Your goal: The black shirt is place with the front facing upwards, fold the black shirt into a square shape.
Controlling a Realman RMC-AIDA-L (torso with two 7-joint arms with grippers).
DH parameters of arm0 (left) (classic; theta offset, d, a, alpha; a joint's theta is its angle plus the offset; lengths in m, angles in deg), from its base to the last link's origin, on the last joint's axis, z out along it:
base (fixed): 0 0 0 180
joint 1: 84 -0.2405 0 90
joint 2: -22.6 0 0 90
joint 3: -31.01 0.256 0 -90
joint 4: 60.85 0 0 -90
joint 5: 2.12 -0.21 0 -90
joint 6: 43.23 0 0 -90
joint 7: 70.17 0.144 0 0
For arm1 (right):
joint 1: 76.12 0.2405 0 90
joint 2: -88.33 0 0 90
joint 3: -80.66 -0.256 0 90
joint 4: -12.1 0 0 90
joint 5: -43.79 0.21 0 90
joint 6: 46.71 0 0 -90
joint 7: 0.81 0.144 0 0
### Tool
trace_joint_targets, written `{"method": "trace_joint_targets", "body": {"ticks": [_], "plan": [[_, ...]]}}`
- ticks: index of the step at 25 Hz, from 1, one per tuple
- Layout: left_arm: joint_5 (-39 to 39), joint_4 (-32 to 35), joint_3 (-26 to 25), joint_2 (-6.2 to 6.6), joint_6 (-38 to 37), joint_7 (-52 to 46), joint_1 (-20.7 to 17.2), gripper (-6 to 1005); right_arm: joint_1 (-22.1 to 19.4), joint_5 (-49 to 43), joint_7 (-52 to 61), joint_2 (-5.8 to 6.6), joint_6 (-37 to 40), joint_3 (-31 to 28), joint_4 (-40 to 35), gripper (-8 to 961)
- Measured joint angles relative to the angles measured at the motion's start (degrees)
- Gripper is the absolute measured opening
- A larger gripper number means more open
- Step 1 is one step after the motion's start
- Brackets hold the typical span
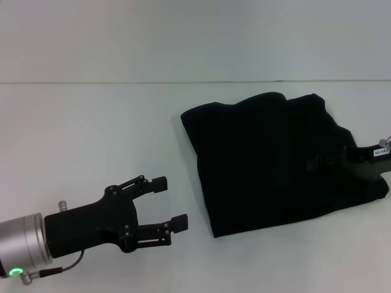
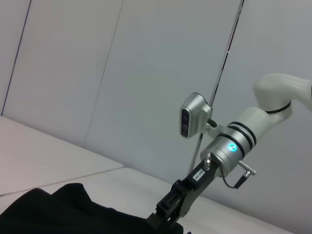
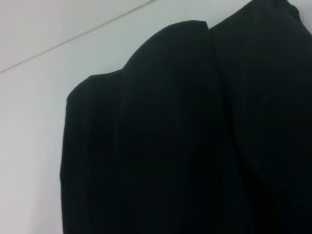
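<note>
Shirt work looks nearly done: the black shirt (image 1: 275,165) lies folded at two o'clock from the left gripper (image 1: 165,210), whose fingers stand apart. Right gripper (image 1: 360,162) sits on its three-o'clock edge, nearer; whether it's clamped, I cannot tell.

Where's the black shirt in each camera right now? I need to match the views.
Head view: the black shirt lies folded right of centre, its right edge under the right tool.
Left wrist view: shirt along the bottom, right tool on it.
Right wrist view: shirt fills most of the picture.
Shared landmark: the table seam beyond the shirt.
</note>
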Motion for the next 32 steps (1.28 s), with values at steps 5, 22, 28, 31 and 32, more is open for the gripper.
{"method": "trace_joint_targets", "body": {"ticks": [5,22,28,31,32], "plan": [[0.01,-0.01,0.22,0.0,-0.16,0.07,0.12,952,0.03,-0.03,0.01,-0.38,-1.74,1.4,0.48,765],[0.01,-0.34,-0.12,-0.05,-0.32,0.11,0.09,952,0.71,0.49,-0.73,-2.83,-4.35,0.88,0.81,766],[0.1,-0.34,-0.12,0.0,-0.32,0.11,0.18,951,0.8,0.55,-1.86,-2.67,-5.19,0.87,0.4,734],[0.21,-0.34,-0.12,0.0,-0.32,0.11,0.25,951,0.77,0.61,-2.45,-2.72,-5.5,1.07,0.37,637],[0.23,-0.34,-0.12,0.0,-0.32,0.11,0.29,951,0.8,0.61,-2.52,-2.77,-5.52,1.13,0.37,605]]}}
